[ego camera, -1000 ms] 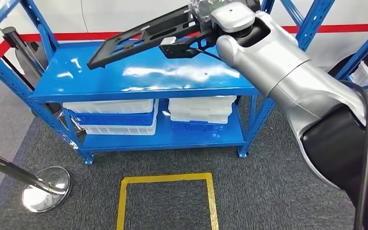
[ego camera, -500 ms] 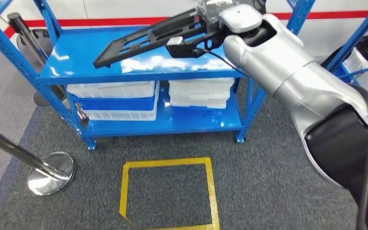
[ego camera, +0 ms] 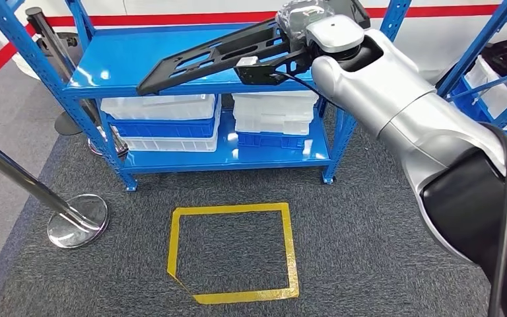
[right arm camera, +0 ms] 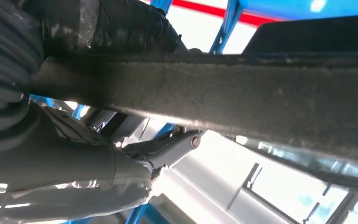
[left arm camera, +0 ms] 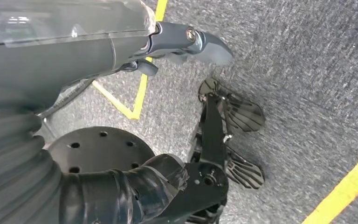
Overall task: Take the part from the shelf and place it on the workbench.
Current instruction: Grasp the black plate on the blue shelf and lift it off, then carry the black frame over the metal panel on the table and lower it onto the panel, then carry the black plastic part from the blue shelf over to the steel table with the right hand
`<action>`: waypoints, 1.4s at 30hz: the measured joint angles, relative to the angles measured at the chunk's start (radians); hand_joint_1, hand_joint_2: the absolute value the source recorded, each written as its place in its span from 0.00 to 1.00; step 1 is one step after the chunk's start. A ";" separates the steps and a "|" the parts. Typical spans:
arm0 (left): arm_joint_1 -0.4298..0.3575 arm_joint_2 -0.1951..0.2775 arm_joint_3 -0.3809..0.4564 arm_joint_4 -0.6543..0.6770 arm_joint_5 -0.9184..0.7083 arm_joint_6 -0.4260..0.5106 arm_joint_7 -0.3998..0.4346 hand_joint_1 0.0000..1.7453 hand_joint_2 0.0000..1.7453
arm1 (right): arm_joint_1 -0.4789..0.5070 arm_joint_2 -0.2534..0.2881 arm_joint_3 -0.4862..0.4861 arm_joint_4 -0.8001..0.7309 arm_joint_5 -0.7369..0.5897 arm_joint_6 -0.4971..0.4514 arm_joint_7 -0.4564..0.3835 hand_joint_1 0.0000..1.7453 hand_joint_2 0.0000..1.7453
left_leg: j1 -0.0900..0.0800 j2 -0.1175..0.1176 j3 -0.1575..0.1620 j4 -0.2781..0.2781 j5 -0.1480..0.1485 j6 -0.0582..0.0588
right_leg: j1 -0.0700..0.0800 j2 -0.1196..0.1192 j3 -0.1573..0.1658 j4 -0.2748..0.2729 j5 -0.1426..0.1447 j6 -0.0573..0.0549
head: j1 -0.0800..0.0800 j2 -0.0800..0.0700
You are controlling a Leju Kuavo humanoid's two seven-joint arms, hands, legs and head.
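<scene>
- Holding the flat black plastic part with cut-out slots (ego camera: 218, 54), the right robot hand (ego camera: 304, 26) clamps one end of it; in the right wrist view the thumb and darker fingers (right arm camera: 121, 25) are closed around the part's dark edge (right arm camera: 242, 88).
- From that robot hand the part runs out to the robot's left and slopes slightly down, its long axis roughly along the front edge of the blue metal shelf (ego camera: 171, 63).
- The part hangs in the air above the shelf's top board, apart from it as far as I can judge, so it appears lifted off.
- The left robot hand (left arm camera: 121, 42) hangs low over grey carpet, well away from the part; it holds nothing, and its fingers are spread open.
- No desk is visible, so the carry probably needs a turn away from the shelf.
- No brand, label or readable writing can be made out.
</scene>
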 joint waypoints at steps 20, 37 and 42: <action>0.006 -0.005 0.005 0.000 -0.005 -0.005 0.003 0.00 1.00 | 0.015 -0.001 0.000 0.006 0.006 0.000 0.004 1.00 1.00 | 0.000 -0.004 -0.194 0.001 0.142 -0.001 | 0.009 -0.002 0.168 -0.079 -0.094 -0.027 | 0.001 0.000; 0.005 0.005 0.011 0.000 -0.011 -0.001 0.013 0.00 1.00 | 0.035 -0.012 0.000 0.026 0.019 -0.001 -0.002 1.00 1.00 | 0.022 -0.003 -0.103 -0.007 0.099 0.017 | -0.020 0.002 -0.026 0.152 -0.182 0.038 | 0.003 0.000; 0.005 0.007 0.014 0.000 -0.012 0.002 0.013 0.00 1.00 | 0.040 -0.017 0.000 0.031 0.019 -0.001 -0.003 1.00 1.00 | 0.006 -0.003 -0.171 -0.005 0.155 0.023 | -0.005 0.005 0.045 0.234 -0.179 0.018 | 0.003 0.000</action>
